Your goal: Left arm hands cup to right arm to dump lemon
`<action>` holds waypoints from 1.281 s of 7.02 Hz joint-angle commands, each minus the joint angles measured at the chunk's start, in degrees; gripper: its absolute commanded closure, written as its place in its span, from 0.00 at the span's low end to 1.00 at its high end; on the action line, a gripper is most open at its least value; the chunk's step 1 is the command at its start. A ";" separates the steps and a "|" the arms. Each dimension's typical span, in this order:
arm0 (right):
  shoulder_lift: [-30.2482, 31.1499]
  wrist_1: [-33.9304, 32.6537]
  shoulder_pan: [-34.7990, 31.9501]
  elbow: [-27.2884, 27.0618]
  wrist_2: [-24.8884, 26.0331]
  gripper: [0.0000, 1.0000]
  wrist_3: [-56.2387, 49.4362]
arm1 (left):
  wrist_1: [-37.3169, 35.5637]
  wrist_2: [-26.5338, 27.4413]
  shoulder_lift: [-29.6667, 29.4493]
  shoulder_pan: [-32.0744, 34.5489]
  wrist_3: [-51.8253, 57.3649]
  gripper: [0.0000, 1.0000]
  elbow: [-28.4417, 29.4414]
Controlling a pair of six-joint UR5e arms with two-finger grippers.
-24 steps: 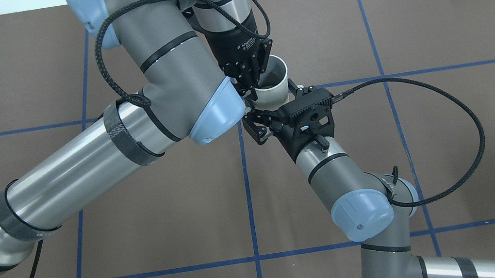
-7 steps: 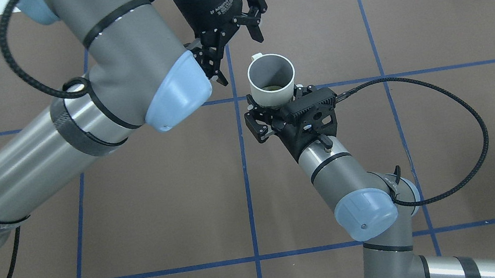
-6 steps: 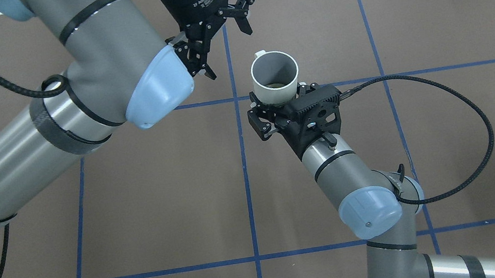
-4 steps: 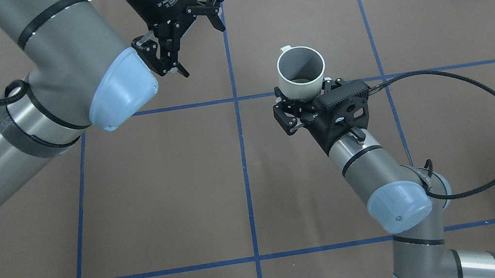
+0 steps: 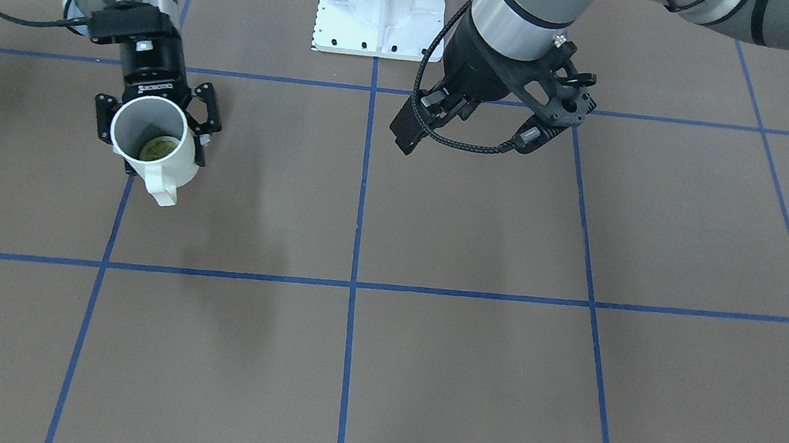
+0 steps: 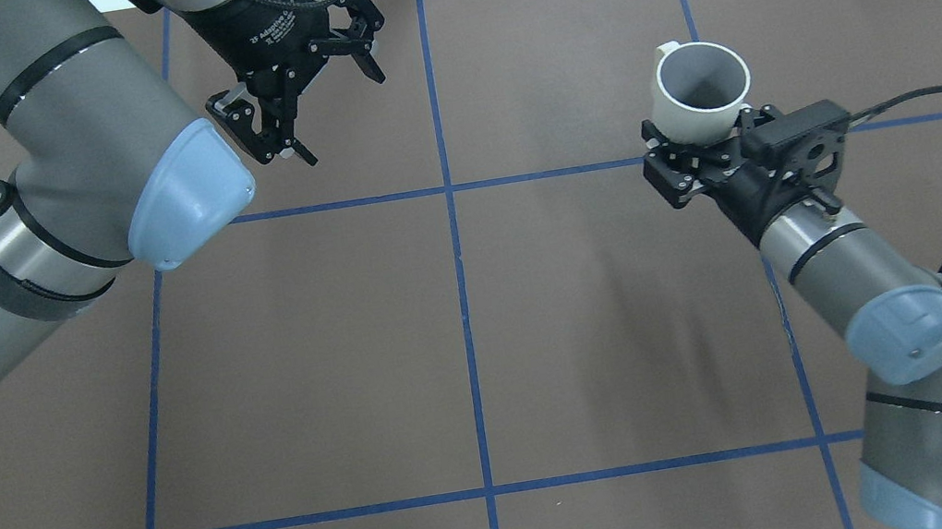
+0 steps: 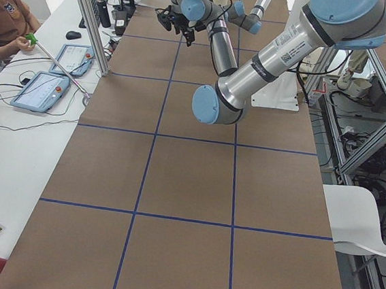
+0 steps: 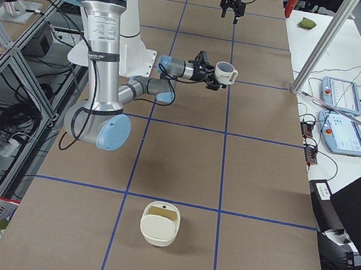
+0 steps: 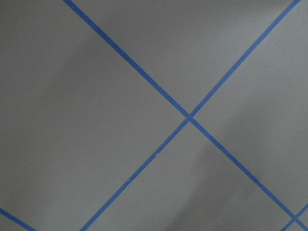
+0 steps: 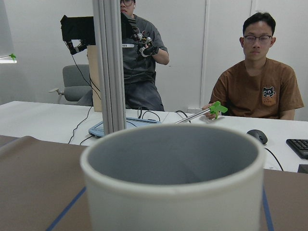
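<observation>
My right gripper (image 6: 704, 146) is shut on the lower body of the white cup (image 6: 702, 92) and holds it upright above the table's right half. The handle points away from the robot. In the front view the cup (image 5: 151, 142) shows the yellow-green lemon (image 5: 159, 148) lying inside. The overhead view hides the lemon. The cup's rim (image 10: 173, 163) fills the right wrist view. My left gripper (image 6: 345, 121) is open and empty, just left of the middle line, well apart from the cup. The left wrist view shows only taped table.
A white base plate (image 5: 381, 12) stands at the robot's side of the table. A cream container (image 8: 160, 223) stands on the table toward the right end. Operators, tablets (image 8: 343, 96) and a metal post (image 8: 322, 50) lie beyond the far edge.
My left gripper has let go of the cup's rim, opened and drawn back a little to the left. My right arm has carried the cup to the right, away from the middle.
</observation>
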State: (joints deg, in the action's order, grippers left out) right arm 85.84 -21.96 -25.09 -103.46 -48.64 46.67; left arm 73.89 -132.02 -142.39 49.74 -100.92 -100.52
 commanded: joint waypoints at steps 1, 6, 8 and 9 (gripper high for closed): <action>7.74 8.14 -4.08 0.19 -4.97 0.78 0.35 | 0.03 0.71 0.44 -0.43 0.11 0.00 0.06; 25.06 33.68 -4.79 5.70 -5.68 0.79 20.20 | -0.06 1.07 0.71 -0.52 0.11 0.00 -0.03; 26.84 48.77 -5.93 18.39 -5.68 0.82 21.61 | -0.06 1.15 0.79 -0.61 0.02 0.00 -0.03; 26.75 51.90 -6.89 23.17 -5.68 0.84 21.71 | -0.06 1.15 0.79 -0.61 0.02 0.00 0.06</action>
State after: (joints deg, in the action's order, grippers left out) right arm 112.35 24.14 -30.98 -87.05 -54.31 67.76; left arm 73.83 -130.90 -141.63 49.16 -100.89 -100.53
